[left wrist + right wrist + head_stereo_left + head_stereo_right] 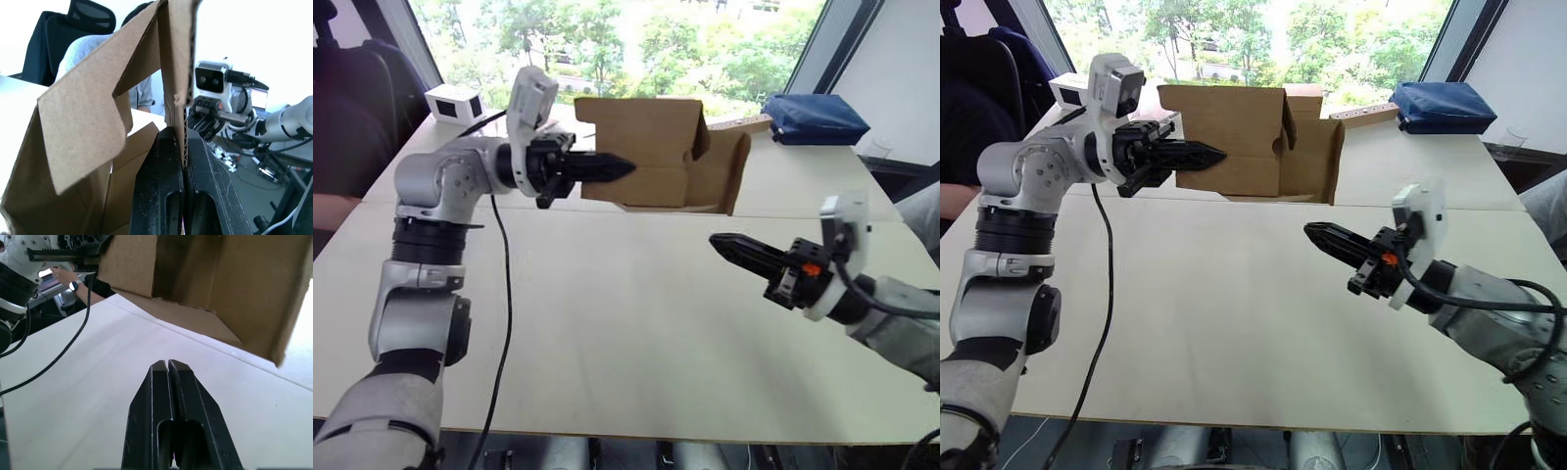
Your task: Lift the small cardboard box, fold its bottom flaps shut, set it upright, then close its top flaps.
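The left gripper [612, 168] holds the box [651, 152] up off the table [607, 323] — in the left wrist view its jaws are clenched on the edge of one cardboard wall, the corrugated edge standing up between the two fingers. The box hangs in the air above the far part of the table, long axis running across the scene from the left gripper toward the right, with its open side and loose flaps [729, 171] turned to the right and downward. In the right wrist view that open underside gapes just ahead and above.

The coming move turns on this: the flaps to be folded lie up and away from the right gripper [729, 248], which hovers over the table, apart from the box and below it, pointing left. Its jaws are pressed together on nothing. Being the free one and the nearer to the open end, the right arm is likely the one to push the bottom flaps shut.

Counted: one brown box, two grippers, one small white box [455, 103] on the far left of the table, one blue bag [815, 119] at the far right.
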{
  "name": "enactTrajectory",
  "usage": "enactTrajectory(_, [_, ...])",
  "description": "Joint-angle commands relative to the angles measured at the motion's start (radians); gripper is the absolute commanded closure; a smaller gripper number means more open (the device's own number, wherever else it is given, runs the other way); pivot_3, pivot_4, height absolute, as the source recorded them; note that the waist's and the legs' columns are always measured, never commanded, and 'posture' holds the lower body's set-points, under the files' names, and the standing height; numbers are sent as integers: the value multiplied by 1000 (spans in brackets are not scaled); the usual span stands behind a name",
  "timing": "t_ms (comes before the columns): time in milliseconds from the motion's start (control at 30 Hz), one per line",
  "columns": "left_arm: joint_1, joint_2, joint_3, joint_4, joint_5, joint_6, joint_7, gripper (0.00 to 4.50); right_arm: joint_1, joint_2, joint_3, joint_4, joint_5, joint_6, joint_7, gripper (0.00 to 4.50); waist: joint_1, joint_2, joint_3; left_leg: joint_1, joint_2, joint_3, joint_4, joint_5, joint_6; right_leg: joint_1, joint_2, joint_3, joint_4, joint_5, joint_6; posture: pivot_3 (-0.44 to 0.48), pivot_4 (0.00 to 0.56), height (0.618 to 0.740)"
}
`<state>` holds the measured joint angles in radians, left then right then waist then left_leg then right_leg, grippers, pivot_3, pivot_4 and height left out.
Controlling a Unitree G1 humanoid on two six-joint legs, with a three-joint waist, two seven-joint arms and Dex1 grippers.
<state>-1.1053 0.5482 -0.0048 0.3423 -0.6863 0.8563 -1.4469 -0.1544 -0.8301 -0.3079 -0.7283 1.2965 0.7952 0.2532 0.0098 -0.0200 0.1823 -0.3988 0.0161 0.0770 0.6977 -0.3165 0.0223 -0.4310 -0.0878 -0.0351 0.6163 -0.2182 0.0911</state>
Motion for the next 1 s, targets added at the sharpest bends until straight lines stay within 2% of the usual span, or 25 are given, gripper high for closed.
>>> enactTrajectory(33, [-22, 6, 21, -46, -23, 4, -7, 4500, -42, 30, 23, -7, -72, -54, 1, 4463, 1, 0, 0, -1, 0, 0, 0, 0, 0, 0, 0, 0, 0, 0, 0, 0, 150, 740])
enactTrajectory(333, [-11, 16, 21, -63, -25, 19, -19, 4500, -139, 92, 71, 45, -125, -74, -2, 4463, 2, 0, 0, -2, 0, 0, 2, 0, 0, -1, 0, 0, 0, 1, 1, 0, 150, 740])
enactTrajectory(767, [-6, 9, 26, -82, -35, 34, -15, 4500, -149, 138, 106, 64, -223, -98, 51, 4463, 1, 0, 0, -3, 0, 0, 2, 0, 0, -2, 0, 0, 0, 1, 1, 0, 150, 740])
enactTrajectory(1000, [5, 6, 11, -67, -21, 19, -13, 4500, -209, 170, 108, 61, -209, -90, 34, 4463, 1, 0, 0, -3, 0, 0, 2, 0, 0, -2, 0, 0, 0, 1, 1, 0, 150, 740])
